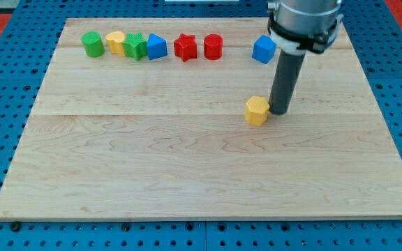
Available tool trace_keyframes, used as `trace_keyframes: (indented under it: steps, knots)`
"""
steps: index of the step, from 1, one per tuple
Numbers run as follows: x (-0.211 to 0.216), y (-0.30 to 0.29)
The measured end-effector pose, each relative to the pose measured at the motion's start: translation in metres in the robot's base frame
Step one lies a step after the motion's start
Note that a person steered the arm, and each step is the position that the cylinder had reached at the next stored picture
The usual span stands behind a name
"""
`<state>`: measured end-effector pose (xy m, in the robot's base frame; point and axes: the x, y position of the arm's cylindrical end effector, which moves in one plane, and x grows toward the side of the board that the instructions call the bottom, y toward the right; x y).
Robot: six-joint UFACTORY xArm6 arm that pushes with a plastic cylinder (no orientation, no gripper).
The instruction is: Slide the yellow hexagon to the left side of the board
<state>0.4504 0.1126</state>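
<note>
The yellow hexagon (pixel 256 110) lies on the wooden board (pixel 187 160), right of the middle. My tip (pixel 280 111) stands just to the hexagon's right, touching it or nearly so. The dark rod rises from there to the arm's head at the view's top right.
A row of blocks runs along the board's top edge: a green cylinder (pixel 93 44), a yellow block (pixel 115 42), a green block (pixel 136 47), a blue block (pixel 157 47), a red star (pixel 185 47), a red cylinder (pixel 213 47). A blue block (pixel 263 49) sits near the rod.
</note>
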Motion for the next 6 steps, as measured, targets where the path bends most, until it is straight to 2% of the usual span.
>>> trace_keyframes:
  steps: [1, 2, 4, 5, 6]
  knots:
    - [0.004, -0.095]
    - [-0.013, -0.192]
    - [-0.054, -0.194]
    - [-0.037, -0.272]
    - [-0.040, -0.328]
